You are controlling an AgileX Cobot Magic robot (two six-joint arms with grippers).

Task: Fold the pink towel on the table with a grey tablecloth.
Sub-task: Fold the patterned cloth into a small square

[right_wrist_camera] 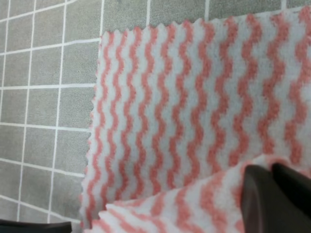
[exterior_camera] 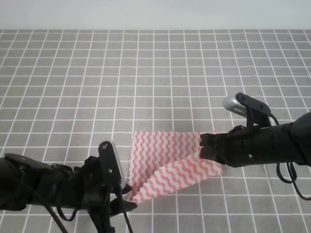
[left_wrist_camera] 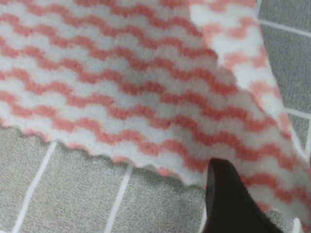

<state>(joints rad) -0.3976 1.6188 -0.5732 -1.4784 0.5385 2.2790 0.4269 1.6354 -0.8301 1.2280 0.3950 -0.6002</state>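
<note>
Right end effector pinches pink towel (exterior_camera: 165, 162) near corner, left end effector (exterior_camera: 127, 194) open around front left corner, edge raised off grey tabletop (exterior_camera: 73, 97).

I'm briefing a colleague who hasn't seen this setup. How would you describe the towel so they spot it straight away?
Start from the grey tablecloth with its white grid, which fills the view. Near its front edge, between the two black arms, lies the pink towel, gripped by the right hand only. Its wavy pink-and-white stripes, scalloped edges and lifted front strip set it apart.
</note>
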